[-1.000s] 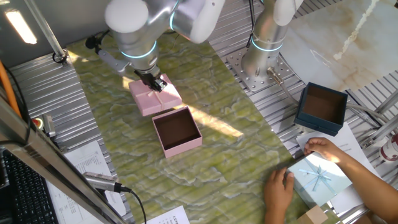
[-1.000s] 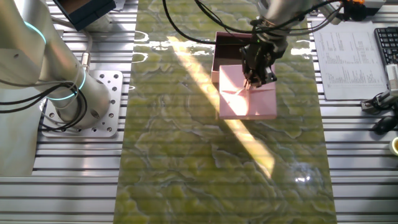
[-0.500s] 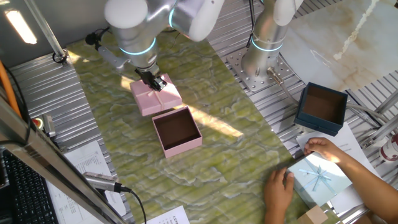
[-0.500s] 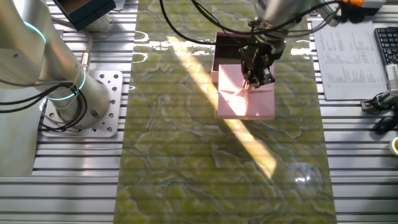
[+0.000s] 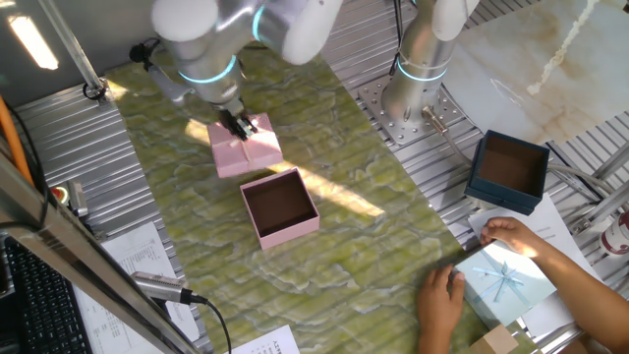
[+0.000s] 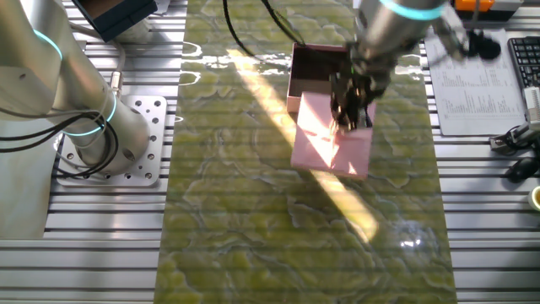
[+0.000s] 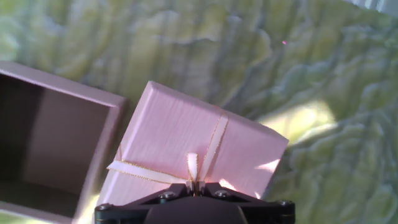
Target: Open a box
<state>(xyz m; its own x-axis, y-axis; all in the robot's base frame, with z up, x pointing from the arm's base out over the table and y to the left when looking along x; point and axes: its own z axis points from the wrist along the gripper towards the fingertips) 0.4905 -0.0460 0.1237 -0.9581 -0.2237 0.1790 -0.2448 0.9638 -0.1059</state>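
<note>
At the left of the hand view stood the open base of the box, its pale pink cardboard walls square and thin around a dark brown hollow; in one fixed view it sat on the green marbled mat, just beside the lid and nearer the camera. To its right lay the lid, a flat square of matte pink card crossed by a thin gold-edged ribbon tied in a small bow. The gripper was directly over that bow, its fingers pinched on the ribbon at the lid's middle, so the lid lay straight below the hand and not off to either side. In the other fixed view the lid looked tilted and skewed against the base, one edge overlapping or touching the base's wall; I could not tell whether it hung clear of the mat. The next move, I judged, turned on setting the lid flat beside the base, away from the open hollow.
</note>
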